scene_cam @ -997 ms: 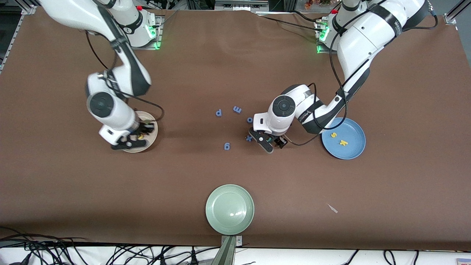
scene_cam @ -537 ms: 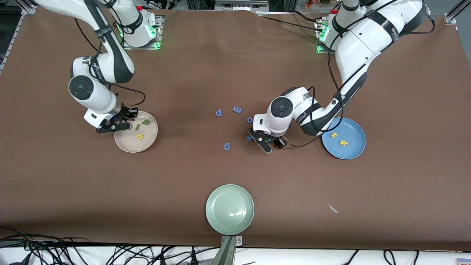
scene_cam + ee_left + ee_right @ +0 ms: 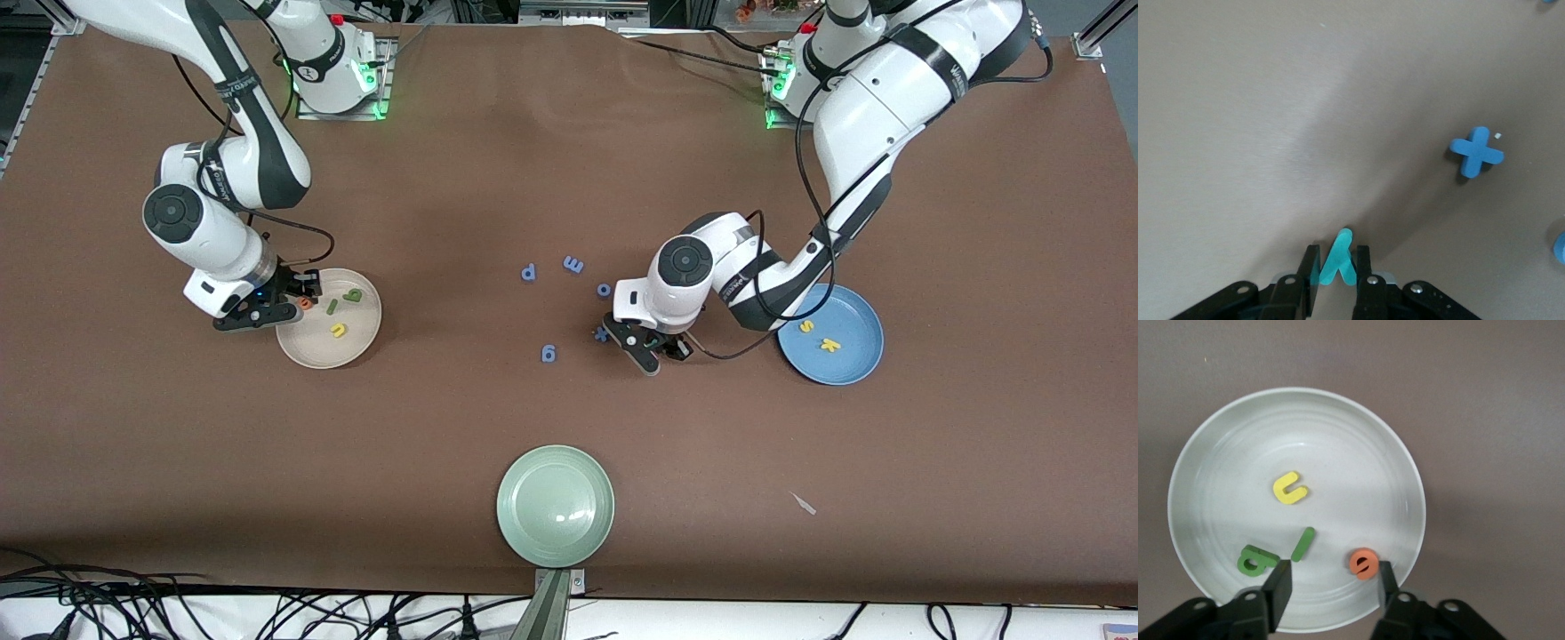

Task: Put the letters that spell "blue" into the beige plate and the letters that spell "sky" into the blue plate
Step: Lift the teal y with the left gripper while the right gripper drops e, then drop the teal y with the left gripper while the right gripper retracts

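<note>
The beige plate (image 3: pixel 351 342) holds the green b (image 3: pixel 354 295), the dark green l (image 3: pixel 332 307), the yellow u (image 3: pixel 338 331) and the orange e (image 3: pixel 305 303). My right gripper (image 3: pixel 274 304) hangs open over the rim at the right arm's end of that plate. In the right wrist view the orange e (image 3: pixel 1363 563) lies just beside one finger (image 3: pixel 1385 581). My left gripper (image 3: pixel 1337 265) is down at the table beside the blue x (image 3: pixel 603 334), shut on the teal y (image 3: pixel 1338 257). The blue plate (image 3: pixel 853 360) holds the yellow s (image 3: pixel 806 326) and the yellow k (image 3: pixel 829 345).
Blue letters p (image 3: pixel 528 272), m (image 3: pixel 573 264), o (image 3: pixel 604 290) and g (image 3: pixel 548 354) lie mid-table. A pale green plate (image 3: pixel 556 505) sits near the front edge, with a small white scrap (image 3: pixel 805 504) toward the left arm's end.
My right gripper drew back from over the beige plate to its rim and opened, and the orange e now lies in the plate. My left gripper closed on the teal y.
</note>
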`<state>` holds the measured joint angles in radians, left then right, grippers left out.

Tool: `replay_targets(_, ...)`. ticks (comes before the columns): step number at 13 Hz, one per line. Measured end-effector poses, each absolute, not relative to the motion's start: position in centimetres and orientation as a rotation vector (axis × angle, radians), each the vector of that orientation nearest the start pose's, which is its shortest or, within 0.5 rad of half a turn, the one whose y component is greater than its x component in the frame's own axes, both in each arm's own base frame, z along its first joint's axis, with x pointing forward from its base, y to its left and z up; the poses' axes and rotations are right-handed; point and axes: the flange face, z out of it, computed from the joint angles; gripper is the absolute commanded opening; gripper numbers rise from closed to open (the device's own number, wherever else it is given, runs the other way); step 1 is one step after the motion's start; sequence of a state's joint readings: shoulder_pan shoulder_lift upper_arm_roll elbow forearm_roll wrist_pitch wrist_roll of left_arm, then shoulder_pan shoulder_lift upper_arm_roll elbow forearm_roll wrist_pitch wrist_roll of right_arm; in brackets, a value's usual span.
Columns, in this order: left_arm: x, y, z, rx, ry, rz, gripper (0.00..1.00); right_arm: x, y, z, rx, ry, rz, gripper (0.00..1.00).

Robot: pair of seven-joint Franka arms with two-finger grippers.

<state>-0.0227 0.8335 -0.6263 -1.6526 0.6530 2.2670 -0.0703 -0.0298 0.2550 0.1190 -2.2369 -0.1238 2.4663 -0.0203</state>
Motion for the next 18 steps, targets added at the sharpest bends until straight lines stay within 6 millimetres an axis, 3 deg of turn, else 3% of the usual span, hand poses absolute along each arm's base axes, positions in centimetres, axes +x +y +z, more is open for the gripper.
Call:
replay_targets(2,58.9,-34.6,21.7,-2.764,1.305,0.003,0.0,54.8,5.0,26.8,-3.174,-0.323,-0.01,1.0)
replay_targets(4,60.8,-31.2,25.4,-2.699,1.314,0.014,0.0,55.3,5.1,30.2,-3.184,-0.29,-0.012,1.0)
replay_targets(5,61.9,-28.7,26.9,-2.683,1.318,0.037,0.0,55.4,5.5,33.0,-3.19,-0.256,0.027,1.0)
replay_targets(7,63.7,-22.6,28.8,-2.678,1.324,0.128,0.0,55.5,7.0,40.7,-3.18,-0.204,0.11,1.0)
replay_targets(9,64.6,-17.2,29.3,-2.675,1.32,0.205,0.0,55.0,7.6,49.0,-3.173,-0.181,0.145,1.0)
replay_targets(10,64.4,-15.6,28.7,-2.678,1.31,0.25,0.0,54.7,7.3,52.1,-3.175,-0.168,0.158,1.0)
replay_targets(12,63.3,-13.5,26.6,-2.686,1.294,0.333,0.04,54.4,5.8,55.9,-3.177,-0.121,0.182,1.0)
replay_targets(13,62.5,-12.6,25.4,-2.692,1.29,0.371,0.19,54.4,5.1,56.7,-3.176,-0.1,0.186,1.0)
replay_targets(15,61.2,-11.2,23.2,-2.712,1.293,0.389,0.99,54.5,4.4,57.2,-3.175,-0.078,0.178,1.0)
replay_targets(18,61.2,-10.0,23.1,-2.729,1.276,0.37,1.0,54.7,4.6,57.5,-3.175,-0.088,0.167,1.0)
